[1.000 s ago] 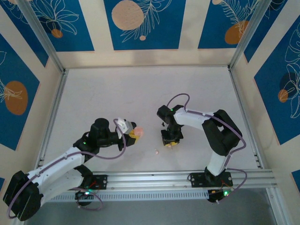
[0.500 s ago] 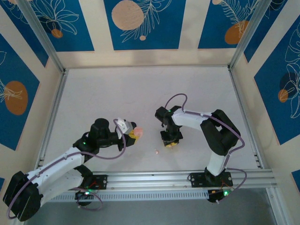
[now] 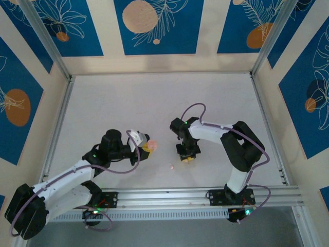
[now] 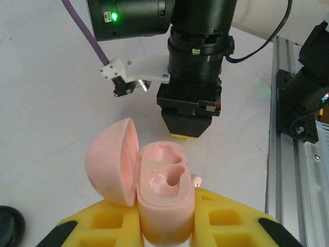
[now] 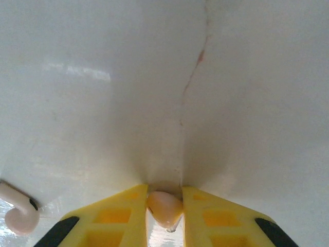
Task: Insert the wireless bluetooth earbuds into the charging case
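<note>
left end effector (image 4: 164, 229) closed narrow on the base of the pink charging case (image 4: 165, 198), held clear of the desk (image 3: 154, 103); lid (image 4: 110, 164) hinged open to the left, two moulded wells exposed. right end effector (image 5: 164, 208) points straight down at the desk, yellow fingers (image 5: 115, 218) pinched on a pale pink earbud (image 5: 164, 205); can't tell if the bud touches the surface. second pink earbud (image 5: 18, 216) lies loose on the desk near the right end effector, stem curled. case sits left of the right end effector, apart from it
</note>
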### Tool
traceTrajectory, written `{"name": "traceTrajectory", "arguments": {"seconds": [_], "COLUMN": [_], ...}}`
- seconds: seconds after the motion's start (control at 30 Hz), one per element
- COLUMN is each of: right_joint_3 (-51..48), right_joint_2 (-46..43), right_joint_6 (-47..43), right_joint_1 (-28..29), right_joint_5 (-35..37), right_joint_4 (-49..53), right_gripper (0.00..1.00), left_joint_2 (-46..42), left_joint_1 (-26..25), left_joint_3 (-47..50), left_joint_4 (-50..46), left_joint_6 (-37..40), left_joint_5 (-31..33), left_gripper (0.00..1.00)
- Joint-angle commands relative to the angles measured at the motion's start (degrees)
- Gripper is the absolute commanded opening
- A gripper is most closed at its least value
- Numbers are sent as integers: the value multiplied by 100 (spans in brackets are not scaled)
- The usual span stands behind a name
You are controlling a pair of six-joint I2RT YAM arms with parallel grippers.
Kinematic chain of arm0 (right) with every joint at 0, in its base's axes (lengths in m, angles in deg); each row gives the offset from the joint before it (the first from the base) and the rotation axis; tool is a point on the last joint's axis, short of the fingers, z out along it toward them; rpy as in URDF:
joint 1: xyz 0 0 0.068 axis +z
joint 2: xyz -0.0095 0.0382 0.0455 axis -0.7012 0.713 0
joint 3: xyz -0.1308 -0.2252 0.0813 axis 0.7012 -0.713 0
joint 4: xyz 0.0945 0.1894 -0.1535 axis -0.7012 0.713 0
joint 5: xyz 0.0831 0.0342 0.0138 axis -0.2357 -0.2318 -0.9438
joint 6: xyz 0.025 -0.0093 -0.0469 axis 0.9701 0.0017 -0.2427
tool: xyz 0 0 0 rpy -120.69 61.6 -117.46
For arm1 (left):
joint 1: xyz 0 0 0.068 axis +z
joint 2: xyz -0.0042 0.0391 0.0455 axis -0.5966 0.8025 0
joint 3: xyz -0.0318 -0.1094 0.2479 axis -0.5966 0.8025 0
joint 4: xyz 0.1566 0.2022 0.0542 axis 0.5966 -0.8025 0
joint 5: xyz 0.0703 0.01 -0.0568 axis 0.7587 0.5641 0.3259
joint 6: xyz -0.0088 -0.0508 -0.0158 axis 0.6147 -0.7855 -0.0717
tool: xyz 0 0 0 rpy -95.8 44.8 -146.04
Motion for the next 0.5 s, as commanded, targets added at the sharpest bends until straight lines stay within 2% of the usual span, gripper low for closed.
{"name": "traceTrajectory", "arguments": {"seconds": [0.0,0.27,0.47], "right_joint_3": [-137,-342,-630], "right_joint_2": [-252,-1348,-2409], "right_joint_6": [123,151,-74], "right_joint_1": [67,43,34], "right_joint_5": [42,510,516], "right_joint_4": [7,-713,-1899], "right_gripper": [19,17,17], "left_joint_2": [107,716,1331], "left_joint_1": [-4,-12,-14], "left_joint_3": [-60,239,279], "left_joint_4": [315,1440,2330], "left_joint_6": [-25,-205,-229], "left_joint_5": [99,154,-134], "left_gripper": [21,19,18]}}
